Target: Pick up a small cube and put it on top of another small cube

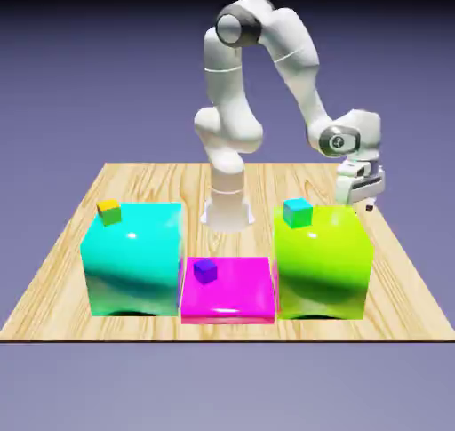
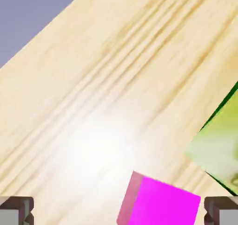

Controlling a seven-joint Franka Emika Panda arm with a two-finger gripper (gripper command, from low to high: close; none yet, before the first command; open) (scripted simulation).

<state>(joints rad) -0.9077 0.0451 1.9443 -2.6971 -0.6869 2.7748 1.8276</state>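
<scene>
Here, pale wooden table (image 1: 80,243) meets plain blue-violet backdrop (image 1: 89,65).

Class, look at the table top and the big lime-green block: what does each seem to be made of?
Table top: light wood, to judge by the long grain lines, with a smooth, perhaps varnished finish, since a bright glare lies on it in the hand view. Big lime-green block: glossy, plastic-like or glazed, with white highlights and dark reflections; the exact material stays open.
</scene>
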